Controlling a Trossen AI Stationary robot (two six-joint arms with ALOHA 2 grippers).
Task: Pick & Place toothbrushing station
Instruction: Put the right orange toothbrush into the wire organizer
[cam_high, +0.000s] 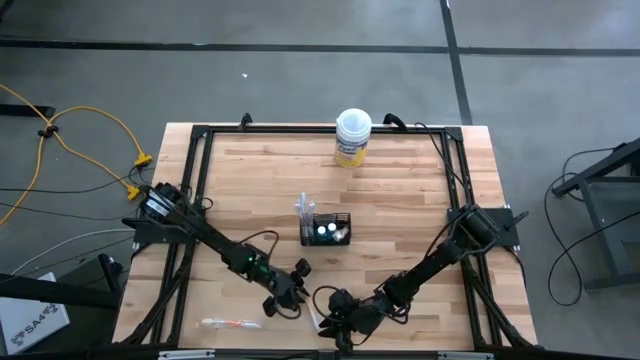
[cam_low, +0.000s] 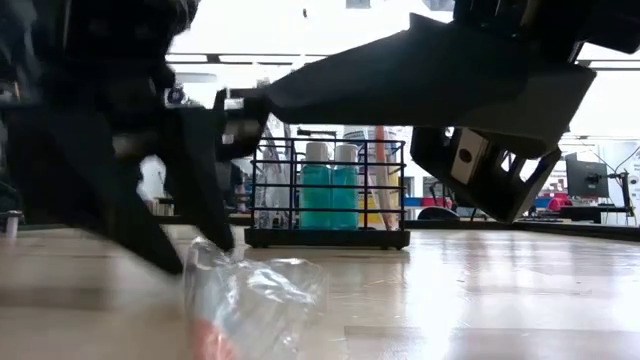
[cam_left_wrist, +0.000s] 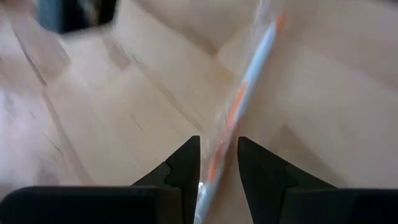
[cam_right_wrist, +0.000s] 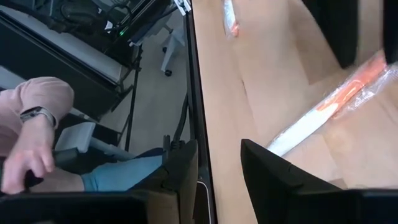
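As we looked across the near edge of the surface (cam_high: 400, 190), the left end effector (cam_left_wrist: 217, 163) stood low with its fingers part-open, straddling a wrapped toothbrush (cam_left_wrist: 239, 106) that ran between them; whether the fingers pressed it we could not tell. Just beside it, the right end effector (cam_right_wrist: 219, 163) also stood part-open and held nothing, the same wrapped toothbrush lying ahead of it. A second wrapped toothbrush (cam_high: 228, 323) lay near the front-left corner. We judged these brushes light, stiff and slippery in their crinkly film, best pinched across the handle near the middle. Further back, around the centre, stood the black mesh holder (cam_high: 327, 230), upright, with two teal tubes (cam_low: 329, 190) inside and a brush already leaning at its left side. The holder looked light and easily nudged. At the far edge stood a yellow tub (cam_high: 352, 138), well apart. A person sat beyond the surface.
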